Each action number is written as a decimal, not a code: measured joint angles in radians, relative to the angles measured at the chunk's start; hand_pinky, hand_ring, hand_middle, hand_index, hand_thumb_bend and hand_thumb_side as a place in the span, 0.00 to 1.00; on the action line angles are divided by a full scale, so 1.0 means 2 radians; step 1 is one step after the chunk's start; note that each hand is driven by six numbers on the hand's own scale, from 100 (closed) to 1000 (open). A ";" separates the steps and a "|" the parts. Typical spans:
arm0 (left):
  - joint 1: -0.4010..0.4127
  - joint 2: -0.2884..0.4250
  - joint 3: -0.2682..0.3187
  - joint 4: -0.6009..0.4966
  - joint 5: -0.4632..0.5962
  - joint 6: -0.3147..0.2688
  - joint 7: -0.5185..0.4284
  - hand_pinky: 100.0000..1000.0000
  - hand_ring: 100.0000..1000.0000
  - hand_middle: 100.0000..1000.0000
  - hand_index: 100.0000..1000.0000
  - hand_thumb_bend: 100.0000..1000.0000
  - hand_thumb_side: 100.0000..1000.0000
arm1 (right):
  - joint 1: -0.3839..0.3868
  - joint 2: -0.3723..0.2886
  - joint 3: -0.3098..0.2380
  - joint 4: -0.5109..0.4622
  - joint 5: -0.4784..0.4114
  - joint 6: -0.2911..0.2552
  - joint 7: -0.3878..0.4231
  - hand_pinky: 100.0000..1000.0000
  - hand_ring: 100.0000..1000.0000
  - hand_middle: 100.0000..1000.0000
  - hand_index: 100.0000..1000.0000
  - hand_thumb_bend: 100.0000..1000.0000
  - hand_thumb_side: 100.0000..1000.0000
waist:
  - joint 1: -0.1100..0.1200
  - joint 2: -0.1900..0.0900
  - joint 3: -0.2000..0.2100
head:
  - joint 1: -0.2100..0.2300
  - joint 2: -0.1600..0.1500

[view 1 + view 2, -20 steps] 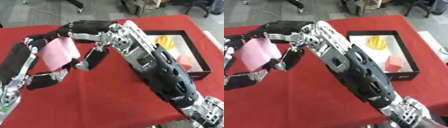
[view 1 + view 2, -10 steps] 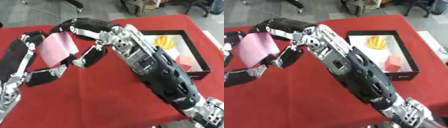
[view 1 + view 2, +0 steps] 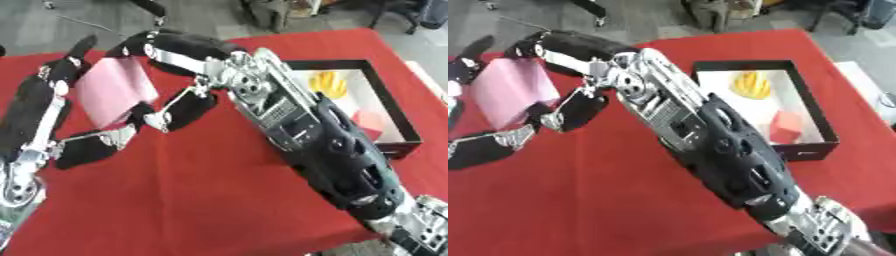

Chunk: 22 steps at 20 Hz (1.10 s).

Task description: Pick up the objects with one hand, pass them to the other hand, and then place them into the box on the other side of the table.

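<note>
Left eye view shows the red table (image 3: 210,200) filling most of the picture, with the right arm (image 3: 315,145) — the biggest thing on it — running from the lower right corner up and across to the upper left. Behind that arm's elbow side, on the right of the table and well apart from both hands, sits the black box (image 3: 820,131) with a white floor; a yellow thing (image 3: 751,85) lies toward its far end and a red block (image 3: 787,126) nearer its front, both inside. The left arm (image 3: 31,125) comes up along the left edge. Between the two hands, held up off the table, is the pink block (image 3: 114,92), a thick pink cube tilted on its edge. The right hand (image 3: 166,50) reaches over the block's top, its fingers curled along the upper edge while its thumb (image 3: 179,110) comes in at the block's lower right corner — clasping the block. The left hand (image 3: 61,75) lies against the block's left side with a finger standing up beside the top corner and another finger (image 3: 96,145) reaching under the block's lower edge, but it is opening and letting go of the block.
</note>
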 measured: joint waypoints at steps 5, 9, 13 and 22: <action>0.000 0.000 -0.002 0.000 -0.025 0.017 -0.039 0.74 0.70 0.69 1.00 0.84 0.52 | 0.000 -0.002 -0.004 0.000 -0.008 0.001 0.004 0.82 0.97 0.44 0.52 0.00 0.03 | 0.000 0.000 0.000 | -0.001 0.000; 0.001 0.000 0.000 0.002 -0.048 0.040 -0.063 0.76 0.71 0.69 0.99 0.84 0.55 | 0.000 -0.004 -0.009 -0.002 -0.013 0.004 0.003 0.82 0.96 0.44 0.52 0.00 0.01 | 0.000 0.000 0.000 | -0.001 0.000; 0.013 0.001 0.009 0.013 -0.057 0.083 -0.070 0.75 0.70 0.68 0.98 0.78 0.54 | 0.002 -0.012 -0.029 -0.019 -0.023 0.015 -0.008 0.83 0.97 0.45 0.54 0.00 0.00 | 0.000 0.000 -0.002 | -0.001 0.000; 0.047 0.030 0.052 -0.005 -0.010 0.125 0.010 0.67 0.61 0.58 0.84 0.45 0.54 | 0.052 -0.084 -0.120 -0.029 -0.049 0.070 -0.062 0.84 1.00 0.47 0.58 0.00 0.02 | -0.001 0.000 -0.005 | 0.004 0.000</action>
